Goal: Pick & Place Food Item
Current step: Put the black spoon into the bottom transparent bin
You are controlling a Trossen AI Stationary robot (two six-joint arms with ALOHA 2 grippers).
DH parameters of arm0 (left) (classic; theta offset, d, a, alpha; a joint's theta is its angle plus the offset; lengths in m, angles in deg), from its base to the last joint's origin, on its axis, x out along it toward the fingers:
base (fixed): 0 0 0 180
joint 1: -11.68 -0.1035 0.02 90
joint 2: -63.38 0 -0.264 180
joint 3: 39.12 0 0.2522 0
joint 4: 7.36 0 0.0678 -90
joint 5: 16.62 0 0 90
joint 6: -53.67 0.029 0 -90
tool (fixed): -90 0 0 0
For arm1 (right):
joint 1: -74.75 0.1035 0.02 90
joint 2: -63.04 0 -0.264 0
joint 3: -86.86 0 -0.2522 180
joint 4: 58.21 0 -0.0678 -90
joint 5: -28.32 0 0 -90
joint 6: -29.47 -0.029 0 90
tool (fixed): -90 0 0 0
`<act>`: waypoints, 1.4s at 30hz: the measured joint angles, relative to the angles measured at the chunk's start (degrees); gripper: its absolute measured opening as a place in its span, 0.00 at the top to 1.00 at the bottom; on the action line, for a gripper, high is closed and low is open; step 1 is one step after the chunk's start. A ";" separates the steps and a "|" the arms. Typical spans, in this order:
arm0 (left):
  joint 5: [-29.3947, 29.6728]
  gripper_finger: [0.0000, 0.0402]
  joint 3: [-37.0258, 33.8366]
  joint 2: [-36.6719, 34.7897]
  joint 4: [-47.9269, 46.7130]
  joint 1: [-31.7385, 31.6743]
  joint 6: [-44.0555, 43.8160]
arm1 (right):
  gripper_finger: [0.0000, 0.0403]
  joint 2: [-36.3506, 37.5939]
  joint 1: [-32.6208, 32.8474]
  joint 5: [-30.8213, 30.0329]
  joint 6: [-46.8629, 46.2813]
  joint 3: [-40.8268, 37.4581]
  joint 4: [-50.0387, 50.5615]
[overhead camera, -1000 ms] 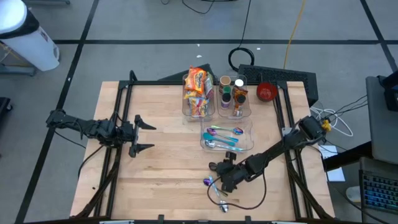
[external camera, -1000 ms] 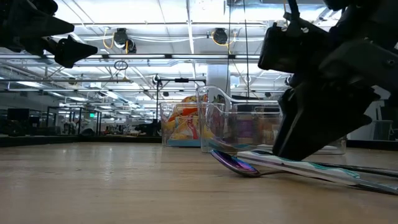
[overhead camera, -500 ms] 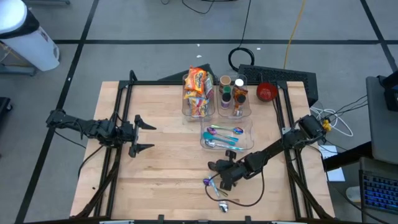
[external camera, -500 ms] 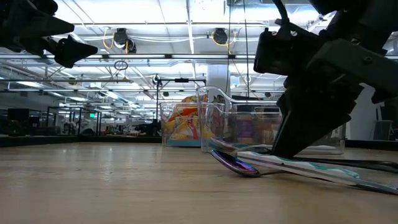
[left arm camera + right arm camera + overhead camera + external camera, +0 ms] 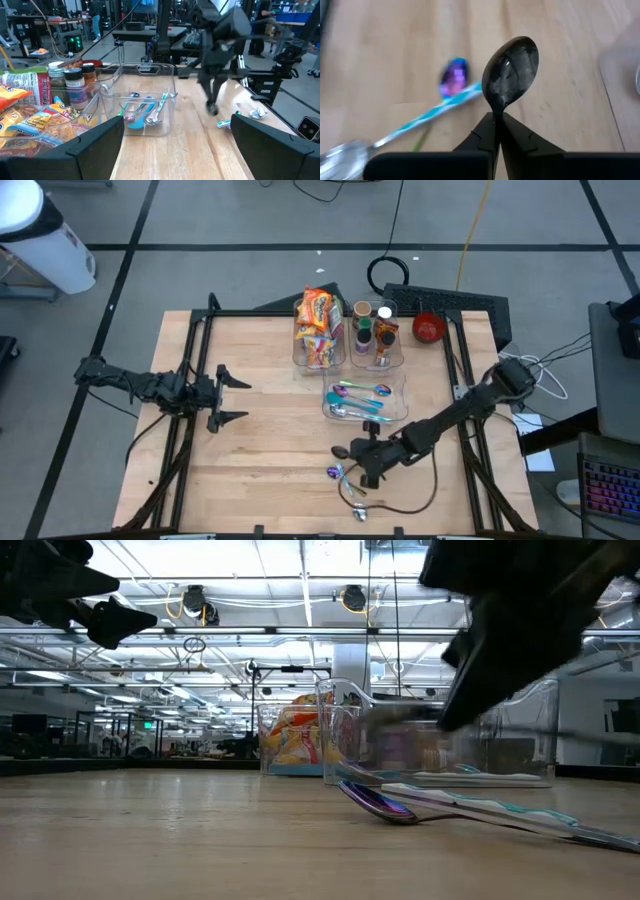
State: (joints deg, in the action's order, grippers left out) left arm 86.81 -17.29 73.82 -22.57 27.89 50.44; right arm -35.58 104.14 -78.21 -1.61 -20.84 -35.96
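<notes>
Right gripper (image 5: 497, 125) clamped on dark spoon (image 5: 511, 70), above iridescent spoon (image 5: 454, 82) on table (image 5: 260, 440); left gripper (image 5: 232, 393) spread wide, idle at left side

Grey floor (image 5: 250, 220), bright ceiling lights (image 5: 300, 570)

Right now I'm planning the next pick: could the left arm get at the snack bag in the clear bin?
Probably yes. The left gripper hangs open over bare table, and nothing stands between it and the snack bag, whose clear bin is open-topped. The right gripper, shut on a dark spoon, works elsewhere.
</notes>
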 joint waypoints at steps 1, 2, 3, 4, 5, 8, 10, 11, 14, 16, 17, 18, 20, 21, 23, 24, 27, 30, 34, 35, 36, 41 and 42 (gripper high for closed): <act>0.00 0.07 0.00 -0.02 0.05 0.00 0.00 | 0.99 1.05 0.53 -0.04 0.92 0.00 -0.08; 0.00 0.07 0.00 -0.02 0.04 0.00 -0.01 | 0.99 2.19 1.07 -0.32 1.93 0.00 -0.03; 0.00 0.07 0.00 0.00 -0.01 0.00 -0.01 | 0.99 3.42 1.62 -1.10 2.95 0.00 0.02; 0.00 0.07 0.00 0.00 -0.01 0.00 0.00 | 0.99 4.73 2.16 -1.97 4.12 0.00 -0.04; 0.00 0.07 0.00 -0.02 0.01 0.00 0.00 | 0.99 6.06 2.60 -3.01 5.21 0.00 -0.05; 0.00 0.07 0.00 0.00 -0.02 0.00 -0.01 | 0.99 10.17 3.23 -4.29 9.27 0.00 0.02; 0.00 0.07 0.00 0.00 0.00 0.00 0.00 | 0.99 12.98 3.19 -4.28 11.43 0.00 0.07; 0.00 0.07 0.00 0.00 -0.04 0.00 0.00 | 1.00 14.37 2.87 -4.26 12.58 0.00 0.06; 0.00 0.07 0.00 -0.01 -0.01 0.00 0.00 | 1.00 18.27 1.21 -4.33 15.54 0.02 0.05; 0.00 0.07 0.00 0.00 -0.02 0.00 0.00 | 1.00 20.40 -0.58 -4.39 17.70 0.02 0.31; 0.00 0.07 0.00 0.00 -0.02 0.00 0.00 | 1.00 21.32 -1.56 -4.38 18.79 0.02 0.49; 0.00 0.07 0.00 -0.02 -0.02 0.00 0.00 | 1.00 22.18 -2.70 -4.37 19.84 0.02 0.91; 0.00 0.07 0.00 0.00 -0.02 0.00 -0.01 | 1.00 23.33 -5.27 -4.22 22.14 0.07 2.26; 0.00 0.07 0.00 0.00 -0.02 0.00 0.00 | 1.00 23.67 -6.66 -4.21 23.82 0.08 3.44; 0.00 0.07 0.00 0.00 -0.02 -0.01 0.00 | 1.00 23.88 -9.61 -3.56 27.97 0.09 6.66; 0.00 0.07 0.00 -0.02 -0.02 0.00 0.00 | 1.00 23.80 -11.16 -2.62 29.54 0.06 8.08; 0.00 0.07 0.00 0.00 -0.02 -0.01 0.00 | 1.00 23.55 -16.10 -0.04 30.09 -2.15 8.48; 0.00 0.07 0.00 -0.02 0.00 0.00 -0.01 | 1.00 23.52 -20.91 2.15 29.97 -6.96 6.55; 0.00 0.07 0.00 0.00 -0.02 0.00 0.00 | 0.99 23.46 -25.62 3.30 30.89 -14.56 0.72; 0.00 0.07 0.00 -0.02 -0.02 0.00 0.00 | 0.98 23.48 -26.28 3.35 30.92 -16.30 -1.28; 0.00 0.07 0.00 0.00 -0.02 0.00 -0.02 | 0.97 23.48 -26.76 3.36 30.58 -17.88 -3.20; 0.00 0.07 0.00 -0.01 -0.02 0.00 0.00 | 0.90 23.48 -27.50 3.30 30.28 -22.67 -11.24; 0.00 0.07 0.00 0.00 -0.01 0.00 -0.01 | 0.87 23.48 -27.50 3.26 30.26 -22.73 -11.56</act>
State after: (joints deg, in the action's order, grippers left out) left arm 86.81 -17.29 73.82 -22.58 27.89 50.43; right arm -12.10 76.64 -74.95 28.65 -43.57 -47.52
